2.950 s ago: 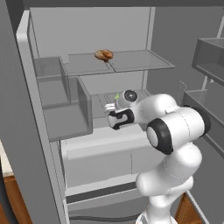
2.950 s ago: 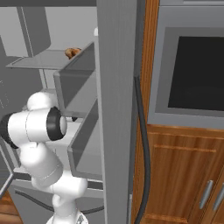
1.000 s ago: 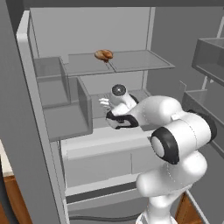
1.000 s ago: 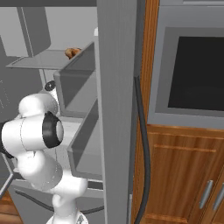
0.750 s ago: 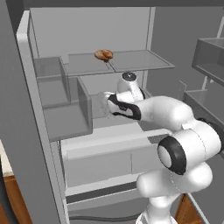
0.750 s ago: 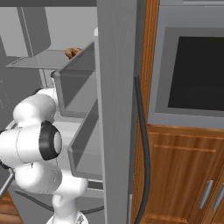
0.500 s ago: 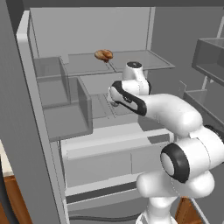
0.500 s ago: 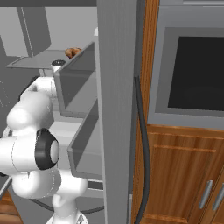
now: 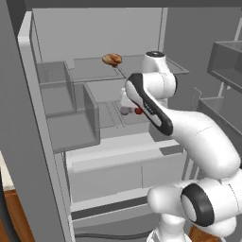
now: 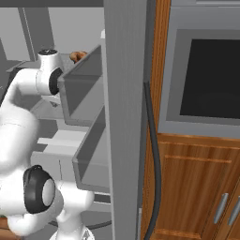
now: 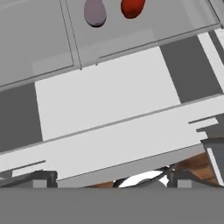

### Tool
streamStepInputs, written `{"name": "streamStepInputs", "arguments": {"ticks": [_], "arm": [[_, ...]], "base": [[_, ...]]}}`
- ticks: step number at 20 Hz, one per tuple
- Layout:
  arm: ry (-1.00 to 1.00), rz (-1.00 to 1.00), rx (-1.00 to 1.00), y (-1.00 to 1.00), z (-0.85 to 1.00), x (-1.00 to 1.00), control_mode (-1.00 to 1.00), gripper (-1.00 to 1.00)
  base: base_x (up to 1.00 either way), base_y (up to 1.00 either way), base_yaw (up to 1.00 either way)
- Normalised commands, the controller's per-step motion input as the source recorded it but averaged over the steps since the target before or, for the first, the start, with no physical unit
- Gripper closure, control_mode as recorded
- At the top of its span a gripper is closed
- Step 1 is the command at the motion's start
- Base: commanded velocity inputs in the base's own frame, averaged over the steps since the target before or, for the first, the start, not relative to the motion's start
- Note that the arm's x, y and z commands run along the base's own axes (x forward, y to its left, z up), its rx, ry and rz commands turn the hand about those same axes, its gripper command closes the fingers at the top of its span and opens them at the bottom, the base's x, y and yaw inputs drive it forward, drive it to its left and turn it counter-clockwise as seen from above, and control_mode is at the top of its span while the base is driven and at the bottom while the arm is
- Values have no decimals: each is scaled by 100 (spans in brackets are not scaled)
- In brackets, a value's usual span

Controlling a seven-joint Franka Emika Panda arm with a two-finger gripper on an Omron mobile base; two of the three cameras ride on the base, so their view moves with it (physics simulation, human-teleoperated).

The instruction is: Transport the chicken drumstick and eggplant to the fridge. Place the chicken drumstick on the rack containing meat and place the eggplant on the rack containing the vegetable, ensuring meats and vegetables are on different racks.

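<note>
Inspection found the fridge (image 9: 94, 28) open with the arm reaching into it. The drumstick (image 9: 112, 59) lay on the upper shelf (image 9: 90, 71), at about 11 o'clock in the left base view, in the same spot as three seconds before. In the hand view, a dull purple-grey lump, judged to be the eggplant (image 11: 95, 12), lay at 12 o'clock on the lower shelf (image 11: 43, 39). A red item (image 11: 132, 7), probably the vegetable already stored there, lay just beside it at its 3 o'clock, and the two appeared not to touch. The hand (image 11: 113, 178) had its tips spread fully apart with nothing between them. Over the last three seconds the arm had changed posture markedly: the elbow, formerly low at 4 o'clock of the shelves, had swung up and inward, and the wrist had risen from the lower shelf to the level of the upper one. The hand now looked down past the shelf edge and the drawer fronts. This was read as a withdrawal after release. On that reading, meat and vegetables sat on separate shelves and both placements looked done, leaving only a clear retreat past the upper shelf without disturbing the drumstick.
</note>
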Motion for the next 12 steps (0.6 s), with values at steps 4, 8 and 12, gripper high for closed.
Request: {"name": "streamStepInputs", "arguments": {"ticks": [4,8,12], "arm": [[-20,14,-8,0,38,-100,-100,-100],[-29,3,-4,-1,61,-94,-100,-100],[-31,0,0,0,44,-70,-100,-100]], "base": [[0,0,0],[0,0,0],[0,0,0]]}}
